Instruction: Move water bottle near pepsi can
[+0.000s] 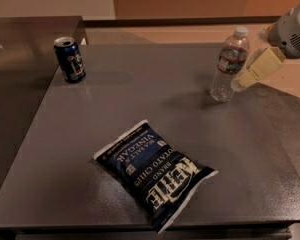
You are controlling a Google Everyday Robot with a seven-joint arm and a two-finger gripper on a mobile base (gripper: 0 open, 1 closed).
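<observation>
The water bottle (229,66), clear with a white cap and a dark label band, stands upright at the table's far right. The pepsi can (69,59), dark blue with a silver top, stands upright at the far left corner, well apart from the bottle. My gripper (251,72) comes in from the right edge, just right of the bottle at label height, its cream tip right next to the bottle's side. The bottle still stands on the table.
A large dark blue chip bag (154,172) lies flat at the front middle of the grey table (140,99). A second dark surface (20,44) adjoins at the left. The table's right edge is close behind the bottle.
</observation>
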